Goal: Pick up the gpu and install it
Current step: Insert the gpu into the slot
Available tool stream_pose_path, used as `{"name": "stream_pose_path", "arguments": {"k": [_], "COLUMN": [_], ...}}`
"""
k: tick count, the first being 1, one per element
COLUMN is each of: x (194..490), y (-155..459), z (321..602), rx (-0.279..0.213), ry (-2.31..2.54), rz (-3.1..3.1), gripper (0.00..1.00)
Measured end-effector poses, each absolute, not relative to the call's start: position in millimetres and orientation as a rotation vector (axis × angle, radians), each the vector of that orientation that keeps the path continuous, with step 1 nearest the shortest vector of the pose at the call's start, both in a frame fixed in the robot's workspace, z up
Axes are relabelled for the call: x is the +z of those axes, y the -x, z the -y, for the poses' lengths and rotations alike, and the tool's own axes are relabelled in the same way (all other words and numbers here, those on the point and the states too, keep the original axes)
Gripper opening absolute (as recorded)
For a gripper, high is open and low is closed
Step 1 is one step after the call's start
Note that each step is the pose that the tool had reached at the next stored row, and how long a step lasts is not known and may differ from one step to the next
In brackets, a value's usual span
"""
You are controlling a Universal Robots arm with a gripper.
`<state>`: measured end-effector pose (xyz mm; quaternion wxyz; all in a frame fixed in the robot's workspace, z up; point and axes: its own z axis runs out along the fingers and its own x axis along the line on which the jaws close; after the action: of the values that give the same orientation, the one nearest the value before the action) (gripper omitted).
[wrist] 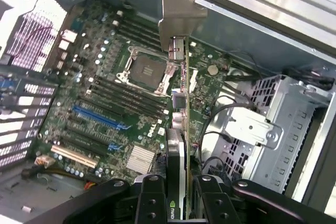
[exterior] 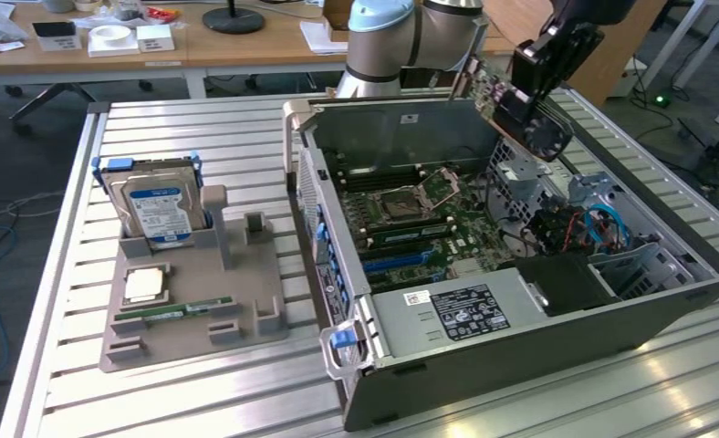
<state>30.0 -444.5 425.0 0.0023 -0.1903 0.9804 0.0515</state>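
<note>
So the open PC case (exterior: 518,356) is lying on its side with the motherboard (exterior: 421,214) facing up. The arm (exterior: 390,36) is reaching over from the far side, wrist tilting down toward the board. The gpu (wrist: 177,153) is hanging over the case's far corner on the exterior view's right, not seated yet. The gripper (wrist: 181,205) is clamping one end, and the card's long axis is running away from it to the metal bracket (wrist: 178,14). The blue slot (exterior: 396,260) is sitting lower, nearer and further left.
</note>
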Motion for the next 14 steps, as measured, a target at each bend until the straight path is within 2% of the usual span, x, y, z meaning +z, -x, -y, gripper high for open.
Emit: {"name": "stream_pose_path", "arguments": {"k": [14], "x": [424.6], "y": [-29.7], "z": [444.5], "rx": [0.139], "ry": [0.866], "rz": [-3.024], "gripper": [0.27]}}
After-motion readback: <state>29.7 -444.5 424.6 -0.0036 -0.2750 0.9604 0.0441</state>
